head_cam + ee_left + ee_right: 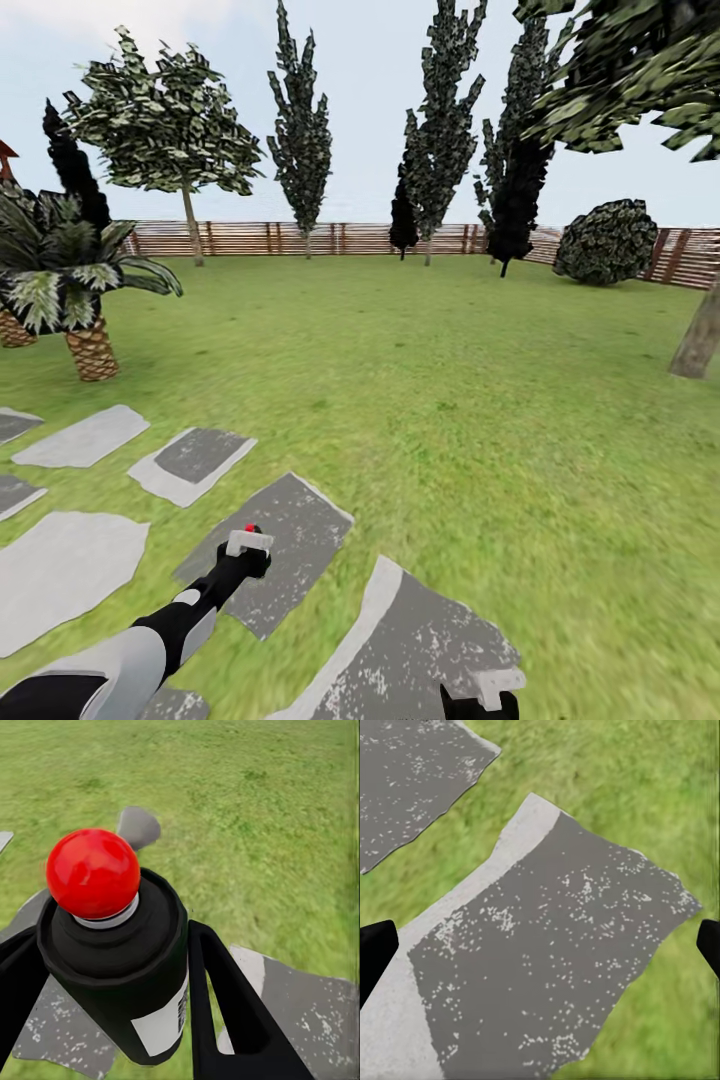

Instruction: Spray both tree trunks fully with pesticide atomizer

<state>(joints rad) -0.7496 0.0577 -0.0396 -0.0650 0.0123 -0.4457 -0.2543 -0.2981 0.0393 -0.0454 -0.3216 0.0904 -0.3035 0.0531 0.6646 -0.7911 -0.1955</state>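
Spillage of effort is my main worry: I have the pesticide atomizer point(120, 960) clamped in the left tool point(247, 552), fingers point(232, 1012) pressed on either side of the black body, red tip point(93, 873) facing out over the grass. It sits low above the stepping stones point(270, 560), far from anything worth spraying. One tree point(165, 120) with its trunk point(191, 228) stands well off by the fence point(300, 238); the other trunk point(697, 335) leans in at the right edge, nearer. If I trigger now, mist falls on lawn, not bark. Driving across uneven-looking ground could also shift the bottle in the grip, and I judge the hold shallow enough to twist. The right tool point(480, 700) hangs spread apart and empty over a stone point(547, 960). The palm point(70, 280) on my left is a possible snag when I turn.
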